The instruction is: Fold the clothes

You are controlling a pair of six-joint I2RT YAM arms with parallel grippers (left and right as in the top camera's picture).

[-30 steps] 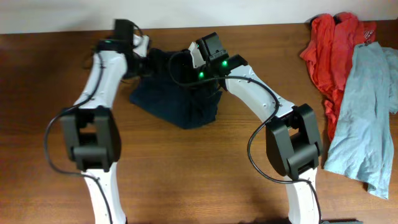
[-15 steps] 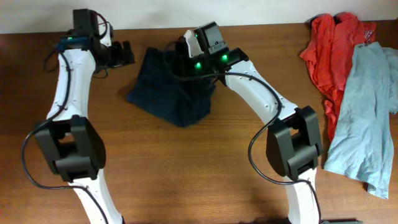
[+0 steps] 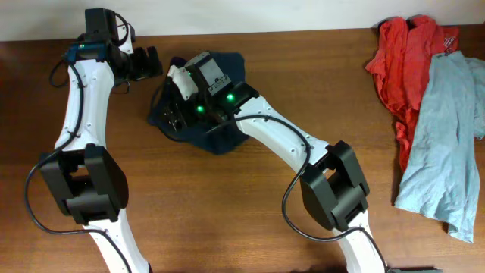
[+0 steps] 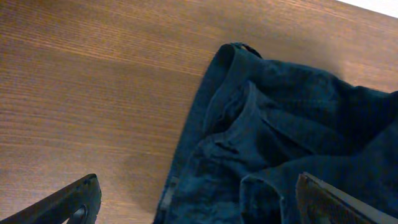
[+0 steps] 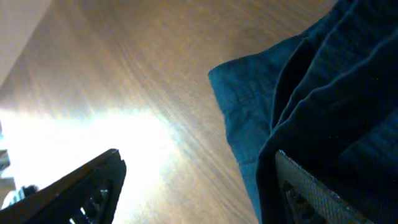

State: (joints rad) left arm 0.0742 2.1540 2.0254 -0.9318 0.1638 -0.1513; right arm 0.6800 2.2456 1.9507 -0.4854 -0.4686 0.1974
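Note:
The clothes, dark navy shorts (image 3: 225, 64), lie bunched on the brown table at the back, left of centre. My right gripper (image 3: 176, 114) hovers over the left part of the pile and hides its middle. In the right wrist view the right gripper (image 5: 198, 158) is open, with bare wood between the fingers and the shorts (image 5: 323, 81) lying against the right finger (image 5: 311, 193). My left gripper (image 3: 148, 62) is open just left of the pile. In the left wrist view the left gripper (image 4: 198, 186) spans the waistband edge of the shorts (image 4: 280, 137) from above without touching.
A red garment (image 3: 405, 53) and a pale blue-grey shirt (image 3: 443, 136) lie in a heap at the far right. The table's back edge (image 3: 303, 32) runs just behind the shorts.
My right gripper has swung left across the shorts, dragging cloth over with it, and its jaws have opened. The left arm drew back to the left a second ago and has since stayed.

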